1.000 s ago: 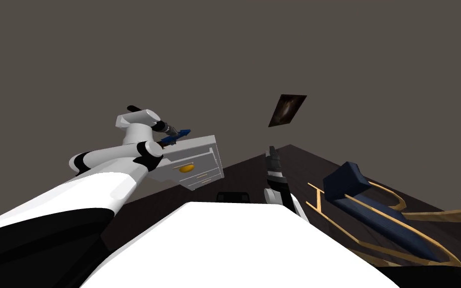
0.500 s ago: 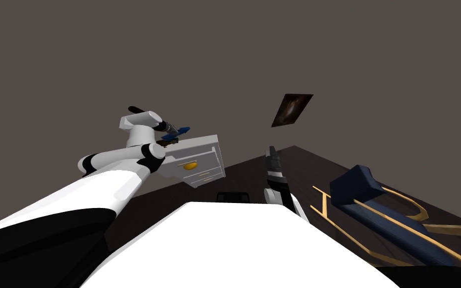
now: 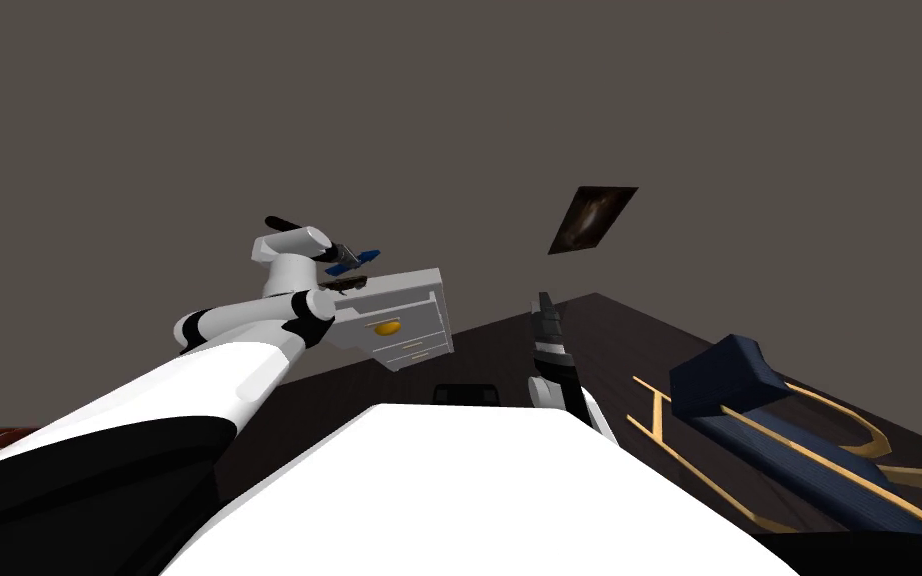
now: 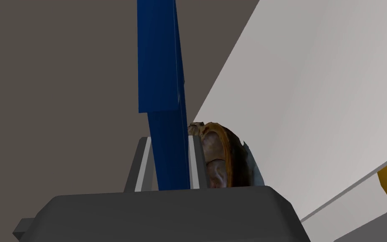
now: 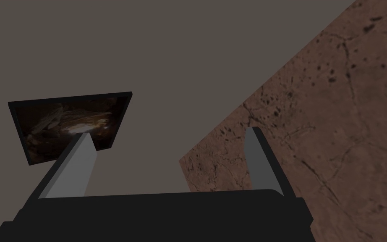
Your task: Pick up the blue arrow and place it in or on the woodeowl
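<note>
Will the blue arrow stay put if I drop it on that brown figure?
Probably stiff: the blue arrow stands straight out of the left hand with no sag. It looks flat and smooth, and the brown figure is rounded, so it may well slide off onto the white cabinet.

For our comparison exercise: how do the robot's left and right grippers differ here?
Jaws: left gripper shut on the blue arrow; right gripper open, empty. Place: left gripper out by the brown owl on the white cabinet; right gripper close in. Both have dark bodies.
</note>
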